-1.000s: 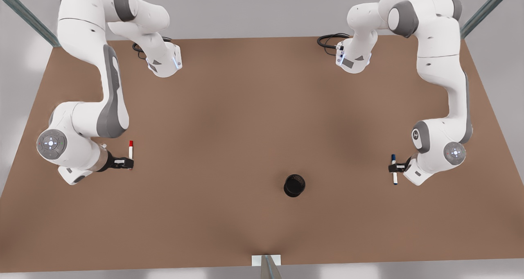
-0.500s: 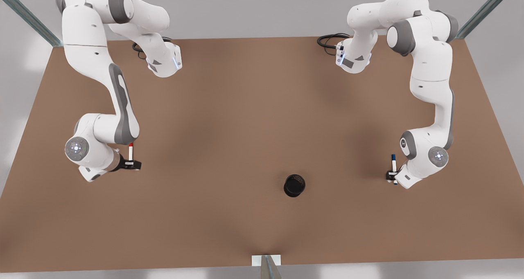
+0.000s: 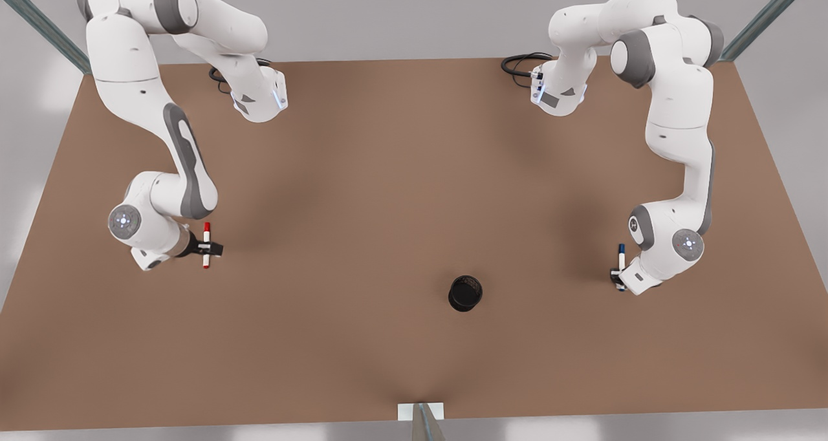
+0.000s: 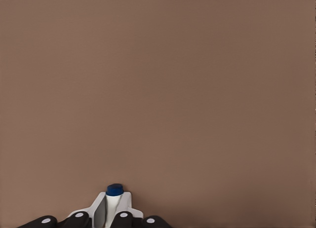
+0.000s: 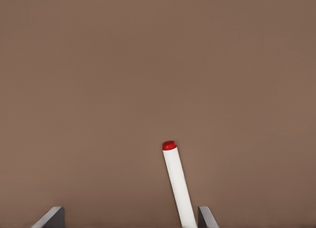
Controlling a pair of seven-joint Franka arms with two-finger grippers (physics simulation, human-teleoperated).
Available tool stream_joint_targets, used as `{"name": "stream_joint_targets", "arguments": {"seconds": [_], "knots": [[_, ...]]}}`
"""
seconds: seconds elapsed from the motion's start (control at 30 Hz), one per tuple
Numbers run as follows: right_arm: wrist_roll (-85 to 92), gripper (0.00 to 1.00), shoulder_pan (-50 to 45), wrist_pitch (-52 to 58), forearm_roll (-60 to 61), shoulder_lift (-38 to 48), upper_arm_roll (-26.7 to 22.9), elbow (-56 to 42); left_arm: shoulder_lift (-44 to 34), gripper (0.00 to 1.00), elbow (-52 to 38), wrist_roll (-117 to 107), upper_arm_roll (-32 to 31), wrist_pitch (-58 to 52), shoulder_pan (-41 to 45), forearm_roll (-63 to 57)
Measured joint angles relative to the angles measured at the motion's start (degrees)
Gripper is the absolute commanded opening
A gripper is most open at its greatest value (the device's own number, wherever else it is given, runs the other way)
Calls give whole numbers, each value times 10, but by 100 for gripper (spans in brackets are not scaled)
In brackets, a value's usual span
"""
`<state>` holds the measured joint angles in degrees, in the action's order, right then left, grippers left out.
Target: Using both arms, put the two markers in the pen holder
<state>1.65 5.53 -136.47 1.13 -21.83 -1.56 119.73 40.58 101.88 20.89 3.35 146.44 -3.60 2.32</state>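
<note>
Markers: your right claw (image 3: pixel 208 249), on the front view's left, is open around the red-capped white marker (image 3: pixel 207 244) at mid-barrel, which still lies flat on the brown tabletop (image 3: pixel 388 189). Your left claw (image 3: pixel 616 275), on the front view's right, is clamped on the blue-capped white marker (image 3: pixel 621 257), still lying flat as before. The small black cylindrical pen holder (image 3: pixel 465 293) stands between them, well apart from both. Grey walls surround the tabletop.

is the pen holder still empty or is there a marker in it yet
Empty. The pen holder shows only its dark inside; the red marker lies on the table between the right hand's open fingers, the blue marker in the left hand.
</note>
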Motion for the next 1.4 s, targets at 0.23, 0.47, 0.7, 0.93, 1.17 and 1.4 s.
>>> {"name": "stream_joint_targets", "arguments": {"seconds": [0.23, 0.47, 0.7, 0.93, 1.17, 1.4], "knots": [[32, 100, 17, -48, -10, -42, 2, 2, -84, 25, -4, 3, -31, -43, -1, 40], [74, 84, 25, -64, -30, -60, 2, 0, -129, 26, -46, 3, -200, -81, 4, 185], [105, 70, 24, -69, -42, -72, 2, 0, -49, 26, -168, 20, -272, -42, 95, 255], [130, 58, 26, -71, -44, -78, 2, 1, 7, 27, -181, 95, -284, 72, 74, 318], [149, 45, 26, -72, -43, -79, 2, 1, 5, 27, -143, 217, -286, 113, 62, 408], [168, 28, 30, -72, -40, -79, 3, 0, 7, 100, -125, 328, -286, 136, 71, 437]]}}
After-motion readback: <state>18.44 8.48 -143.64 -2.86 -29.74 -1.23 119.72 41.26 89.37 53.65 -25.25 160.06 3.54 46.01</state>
